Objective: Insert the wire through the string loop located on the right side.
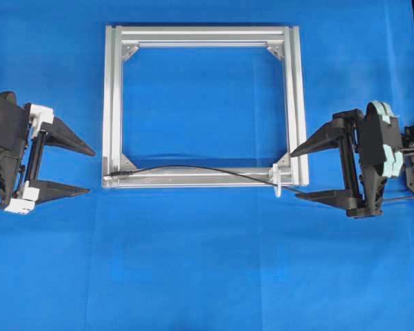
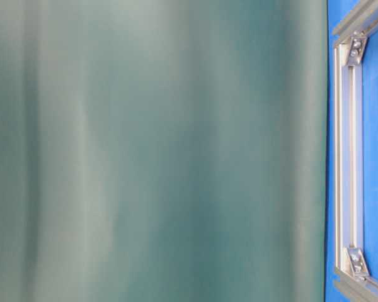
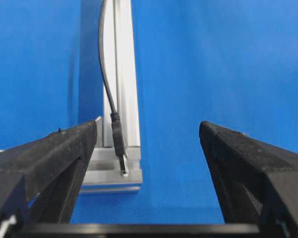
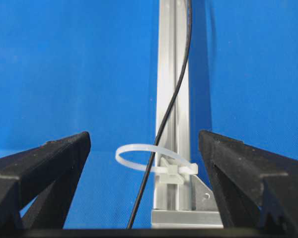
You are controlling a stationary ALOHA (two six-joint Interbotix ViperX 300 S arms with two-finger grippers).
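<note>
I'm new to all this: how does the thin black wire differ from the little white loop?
The wire is black, long and thin, lying along the frame's near bar; the string loop is whitish, translucent and tiny. The wire ends in a plug at the left corner; the loop sticks out at the right corner. Neither is held by a tool.

We see matte black tapered fingers on both grippers; the left gripper carries white end blocks, the right gripper a pale teal disc housing.
</note>
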